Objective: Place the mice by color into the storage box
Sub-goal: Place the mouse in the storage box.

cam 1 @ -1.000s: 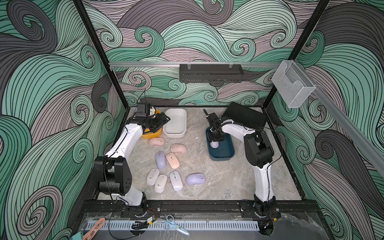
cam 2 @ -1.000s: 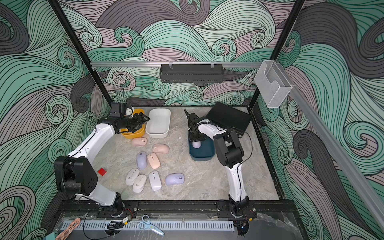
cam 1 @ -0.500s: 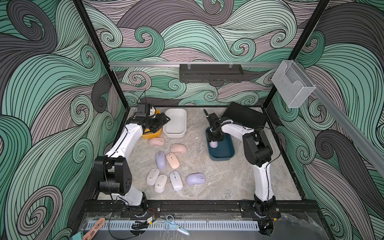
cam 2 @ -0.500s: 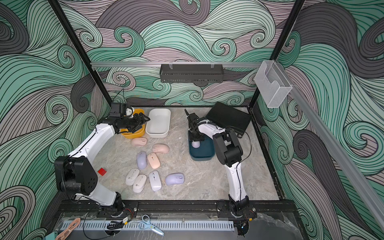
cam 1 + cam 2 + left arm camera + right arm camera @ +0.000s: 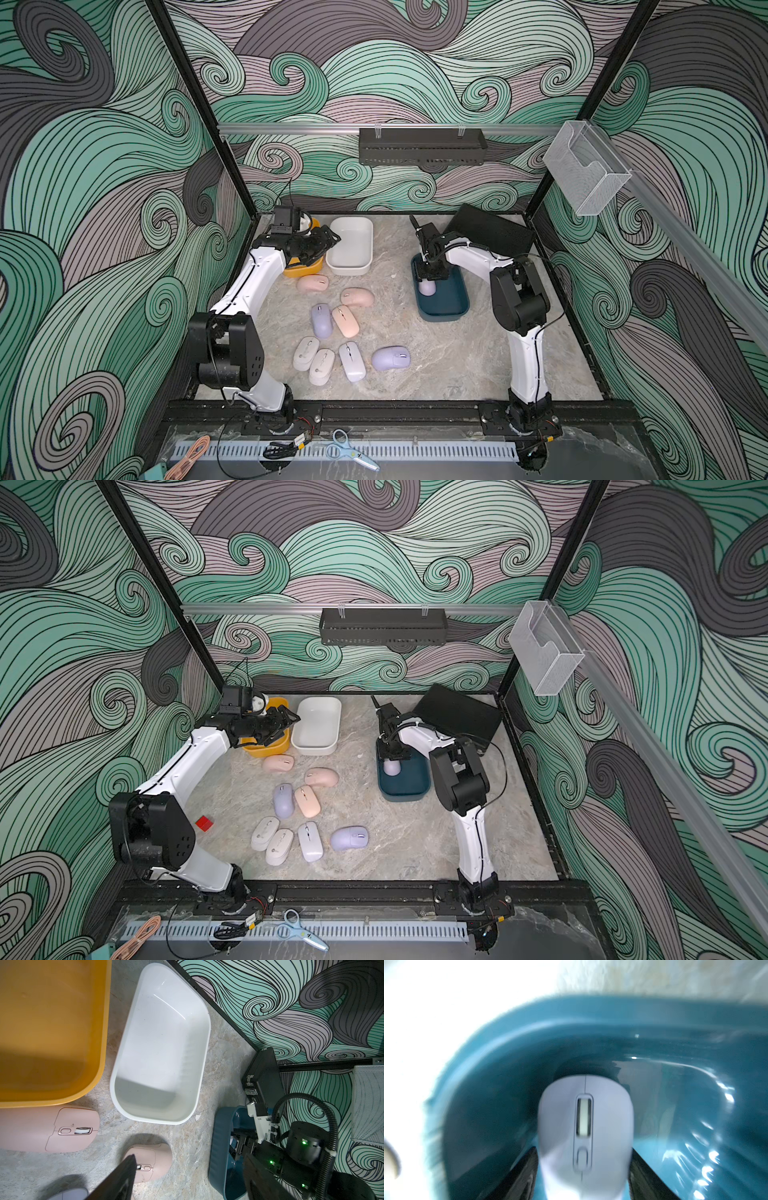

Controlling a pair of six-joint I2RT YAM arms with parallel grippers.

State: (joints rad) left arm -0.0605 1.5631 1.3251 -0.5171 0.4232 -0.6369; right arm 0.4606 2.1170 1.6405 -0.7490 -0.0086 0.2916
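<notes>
Partly under right gripper (image 5: pixel 431 275), lavender mouse (image 5: pixel 427 288)

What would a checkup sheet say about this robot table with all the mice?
Surface: grey marbled tabletop.
Job's things: three pink mice, three off-white mice and two lavender mice loose on the table; another lavender mouse in the teal box; white box empty; yellow box partly hidden.
Clutter: red cube, black case, scissors on the front rail.
Grippers: left gripper open near the yellow box; right gripper straddles the boxed mouse, grip unclear.
Cables: orange cable at the front; black hose on the right arm.
Surroundings: wave-patterned walls, black rack, wire-mesh holder.
</notes>
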